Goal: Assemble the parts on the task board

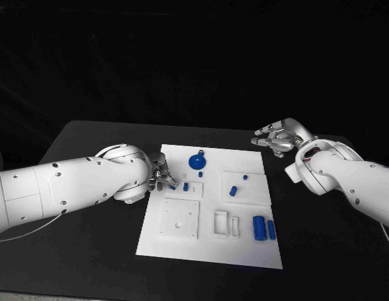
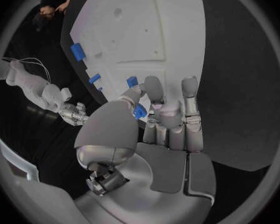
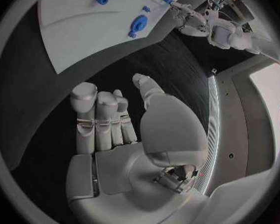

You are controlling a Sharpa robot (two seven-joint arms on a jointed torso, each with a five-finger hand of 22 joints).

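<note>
The white task board (image 1: 248, 251) lies in the middle of the black table. My left hand (image 1: 161, 177) hovers at the board's left edge and pinches a small blue part (image 2: 139, 112) between thumb and finger. On the board lie a round blue piece (image 1: 197, 162), small blue pegs (image 1: 186, 186) (image 1: 233, 190) and two blue cylinders (image 1: 259, 227) side by side near the right edge. My right hand (image 1: 280, 138) is over the bare table just beyond the board's far right corner, fingers curled and holding nothing.
Raised white blocks and slots stand on the board: a square plate (image 1: 181, 219) and narrow frames (image 1: 228, 224). Black table (image 1: 86, 251) runs all round the board. Both white forearms reach in from the sides.
</note>
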